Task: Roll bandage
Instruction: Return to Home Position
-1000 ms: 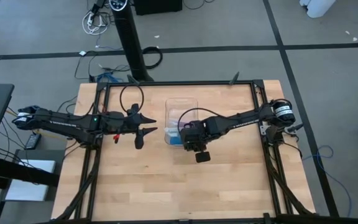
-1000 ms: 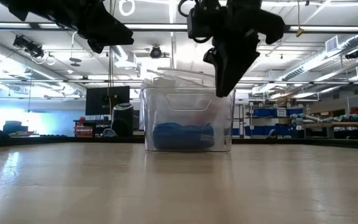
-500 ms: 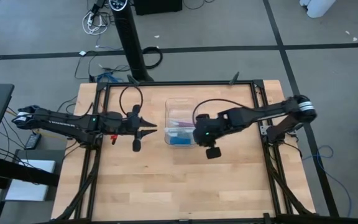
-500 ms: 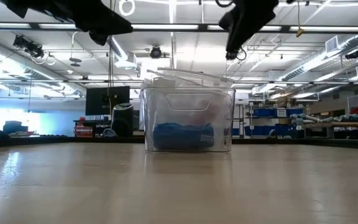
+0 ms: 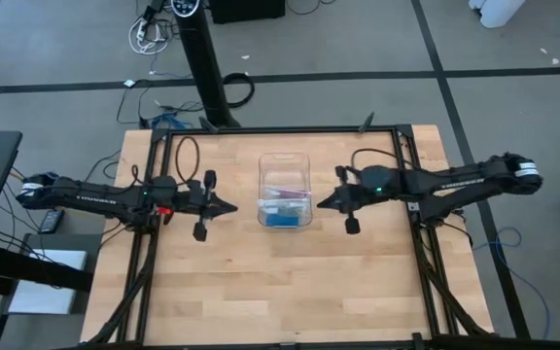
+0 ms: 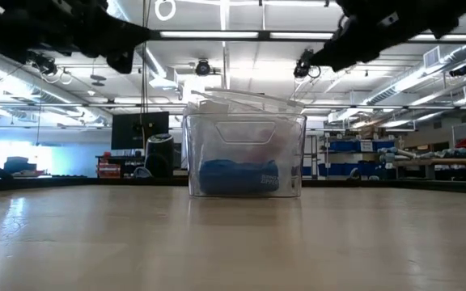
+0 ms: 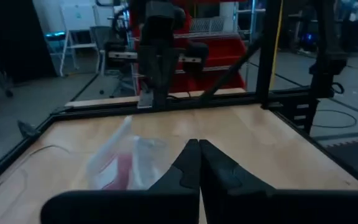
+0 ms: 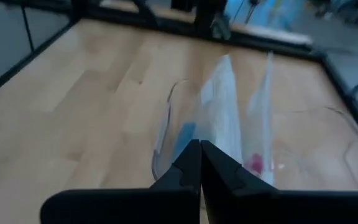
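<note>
Left gripper (image 5: 229,207): left of centre in the high view, above the wooden table (image 5: 261,282). Fingers pressed together, holding nothing, tip aimed at the bin.

Centre: clear plastic bin (image 5: 262,185) stands on the table, apart from both grippers. Blue contents (image 6: 241,178) sit low inside, with white print too small to read. The bandage (image 5: 284,195), a pink patch within a clear plastic bag (image 8: 225,106), lies above them.

Right gripper (image 5: 322,204): right of centre, fingers likewise closed, empty, pointing at the bin.
</note>
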